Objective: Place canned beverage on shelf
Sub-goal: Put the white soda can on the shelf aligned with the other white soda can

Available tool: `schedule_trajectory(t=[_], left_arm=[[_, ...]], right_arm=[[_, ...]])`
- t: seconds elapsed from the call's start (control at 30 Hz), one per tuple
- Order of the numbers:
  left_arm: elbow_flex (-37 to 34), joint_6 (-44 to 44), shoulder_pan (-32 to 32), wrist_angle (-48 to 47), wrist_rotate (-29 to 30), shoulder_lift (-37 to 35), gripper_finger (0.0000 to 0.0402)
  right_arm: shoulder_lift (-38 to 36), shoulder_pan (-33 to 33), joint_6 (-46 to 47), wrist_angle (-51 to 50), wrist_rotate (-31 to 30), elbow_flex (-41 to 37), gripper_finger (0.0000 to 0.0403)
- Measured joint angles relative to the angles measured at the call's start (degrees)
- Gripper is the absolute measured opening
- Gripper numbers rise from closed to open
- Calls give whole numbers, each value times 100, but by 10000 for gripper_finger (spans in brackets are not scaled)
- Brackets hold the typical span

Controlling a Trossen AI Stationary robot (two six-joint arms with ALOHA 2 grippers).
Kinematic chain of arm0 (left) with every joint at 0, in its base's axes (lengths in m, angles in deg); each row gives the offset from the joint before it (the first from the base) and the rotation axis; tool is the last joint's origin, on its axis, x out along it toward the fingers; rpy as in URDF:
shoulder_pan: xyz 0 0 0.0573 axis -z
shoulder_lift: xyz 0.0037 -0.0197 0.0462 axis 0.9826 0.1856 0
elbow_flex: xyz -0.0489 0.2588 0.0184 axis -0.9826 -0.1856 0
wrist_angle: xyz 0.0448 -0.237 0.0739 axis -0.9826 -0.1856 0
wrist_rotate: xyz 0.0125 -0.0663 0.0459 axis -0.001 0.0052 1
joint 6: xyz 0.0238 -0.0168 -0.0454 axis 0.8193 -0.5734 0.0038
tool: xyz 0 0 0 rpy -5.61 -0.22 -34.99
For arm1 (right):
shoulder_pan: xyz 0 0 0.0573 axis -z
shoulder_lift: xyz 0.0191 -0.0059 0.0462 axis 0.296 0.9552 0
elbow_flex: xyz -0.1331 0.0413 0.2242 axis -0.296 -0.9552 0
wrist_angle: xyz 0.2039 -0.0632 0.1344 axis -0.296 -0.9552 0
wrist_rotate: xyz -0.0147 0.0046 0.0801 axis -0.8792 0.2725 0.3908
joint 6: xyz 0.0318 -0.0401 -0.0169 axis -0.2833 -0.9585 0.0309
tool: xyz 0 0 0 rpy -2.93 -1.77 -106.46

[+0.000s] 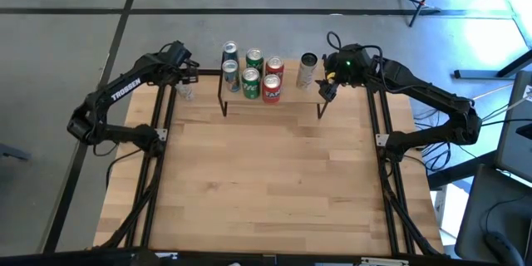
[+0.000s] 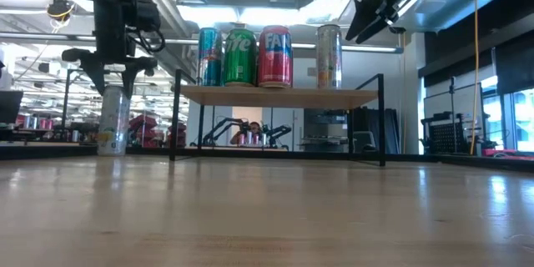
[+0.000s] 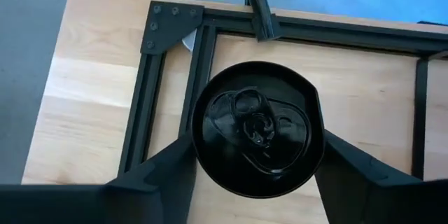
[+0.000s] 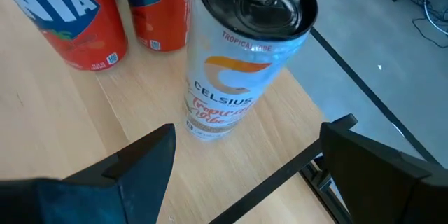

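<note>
The shelf stands at the far edge of the wooden table, a light plank on thin black legs. On top of it are six colored cans: two teal ones, two green ones and two red ones. A taller silver can with a dark lid stands upright apart from them, near the shelf's right end.

The right gripper hangs just beside that silver can, raised a little above the shelf top (in the low view it sits up and to the right of the can). Its fingers are spread wide and hold nothing; the can shows between them but clear of both.

Over on the left, another tall pale can stands upright on the table itself, just off the shelf's left end. The left gripper is straight above it, pointing down, with the can's dark top centred between the fingers. The fingers sit close on either side of the rim, but I can't honestly tell from here whether they are pressing on the can or are just short of it. The can's base rests on the wood.
</note>
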Motion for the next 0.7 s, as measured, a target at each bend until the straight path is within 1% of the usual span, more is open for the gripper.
schedule_trajectory(t=[0.1,0.3,0.37,0.6,0.7], left_arm=[[77,84,119,-132,-28,-52,210],[462,210,436,-470,-515,-403,206],[553,159,570,-606,-515,-528,206],[578,-249,1233,-1675,-720,-921,205],[577,-248,1526,-2205,-783,-1077,205]], right_arm=[[2,0,0,-12,2,0,337],[2,0,0,-9,1,2,337],[3,0,23,0,2,2,337],[4,-2,152,120,7,4,337],[4,-2,155,35,223,4,337]])
